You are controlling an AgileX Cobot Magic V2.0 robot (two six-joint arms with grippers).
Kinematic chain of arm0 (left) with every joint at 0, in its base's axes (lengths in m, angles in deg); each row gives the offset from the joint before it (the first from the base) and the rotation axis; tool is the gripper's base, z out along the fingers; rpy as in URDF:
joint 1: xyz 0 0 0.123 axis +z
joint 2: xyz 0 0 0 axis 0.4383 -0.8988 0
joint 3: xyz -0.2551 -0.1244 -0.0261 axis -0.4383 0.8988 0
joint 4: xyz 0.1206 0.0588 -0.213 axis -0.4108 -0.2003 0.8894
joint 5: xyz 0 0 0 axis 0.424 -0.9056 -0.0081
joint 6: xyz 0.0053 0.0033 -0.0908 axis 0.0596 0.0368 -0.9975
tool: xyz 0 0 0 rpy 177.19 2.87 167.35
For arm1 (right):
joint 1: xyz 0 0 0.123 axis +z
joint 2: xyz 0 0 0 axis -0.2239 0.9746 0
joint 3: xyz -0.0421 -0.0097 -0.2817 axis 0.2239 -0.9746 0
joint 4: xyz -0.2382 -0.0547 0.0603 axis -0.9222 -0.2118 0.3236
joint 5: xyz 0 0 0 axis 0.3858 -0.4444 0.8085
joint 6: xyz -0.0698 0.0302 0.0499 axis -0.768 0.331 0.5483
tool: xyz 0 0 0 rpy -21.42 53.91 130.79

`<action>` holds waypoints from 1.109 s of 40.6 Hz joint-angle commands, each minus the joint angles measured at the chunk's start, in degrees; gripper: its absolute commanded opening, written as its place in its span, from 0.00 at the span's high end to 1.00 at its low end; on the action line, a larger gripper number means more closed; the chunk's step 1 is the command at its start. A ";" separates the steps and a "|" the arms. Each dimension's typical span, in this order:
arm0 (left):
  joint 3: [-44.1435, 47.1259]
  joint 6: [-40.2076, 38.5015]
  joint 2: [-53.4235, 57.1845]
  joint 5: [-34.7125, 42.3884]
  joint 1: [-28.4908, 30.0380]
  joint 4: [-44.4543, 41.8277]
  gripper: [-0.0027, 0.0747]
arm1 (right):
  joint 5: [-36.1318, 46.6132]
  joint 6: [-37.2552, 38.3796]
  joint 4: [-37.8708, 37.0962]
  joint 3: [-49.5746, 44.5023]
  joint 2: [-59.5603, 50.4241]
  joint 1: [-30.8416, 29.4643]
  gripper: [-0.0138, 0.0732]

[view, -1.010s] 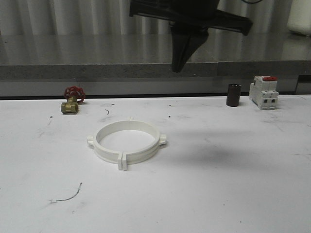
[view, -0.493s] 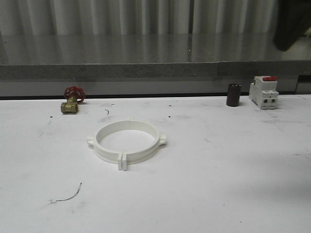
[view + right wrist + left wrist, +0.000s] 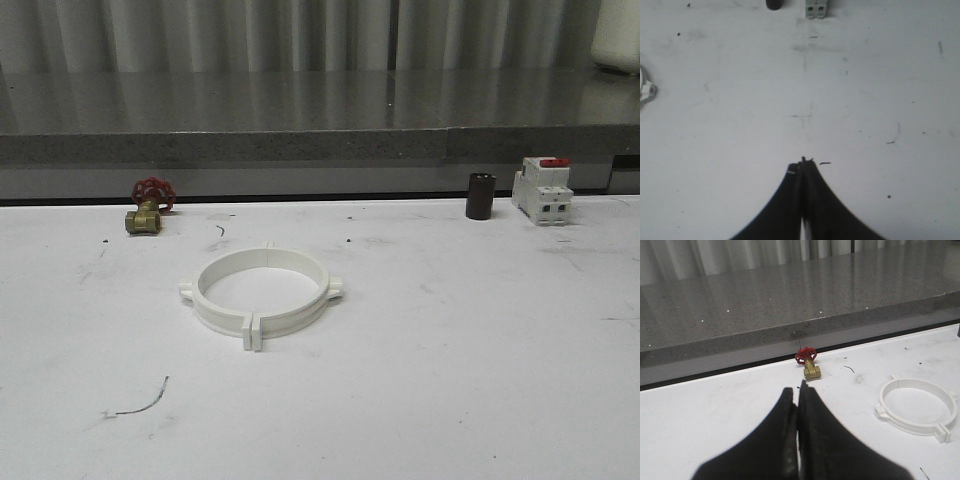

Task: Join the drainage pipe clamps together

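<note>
Both your tools, left tool [image 3: 799, 390] and right tool [image 3: 803, 162], sit clenched empty, well clear of the white plastic half-ring clamps [image 3: 261, 291] — likely light, stiff, slick; pinch a tab.

A workshop or test bench is showing here. A white worktop [image 3: 450, 400] is carrying scuffs and dark specks, and plumbing and electrical parts are lying on it: a brass valve [image 3: 146, 215] with a red handwheel, a white-and-red breaker [image 3: 543, 190], a short dark sleeve [image 3: 481, 196], and white plastic pipe clamps [image 3: 262, 292]. Behind it a grey speckled stone ledge [image 3: 300, 120] is running across, and pale corrugated panelling [image 3: 250, 35] is standing at the back.
</note>
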 commanded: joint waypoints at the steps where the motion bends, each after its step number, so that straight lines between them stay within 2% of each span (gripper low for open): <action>1: -1.67 0.06 -0.51 4.52 0.12 -0.37 0.99 | 5.69 -0.66 -6.13 -3.56 -7.90 -0.54 0.98; 11: -1.67 0.06 -0.51 4.52 0.12 -0.37 0.99 | 9.94 -0.66 -10.43 -14.00 -27.27 -0.54 0.98; 18: -1.67 0.06 -0.51 4.52 0.12 -0.37 0.99 | 10.07 -0.66 -10.65 -16.32 -34.69 -0.54 0.98; 45: -1.67 0.06 -0.51 4.52 0.12 -0.37 0.99 | 10.35 -0.66 -10.77 -16.39 -35.87 -0.54 0.98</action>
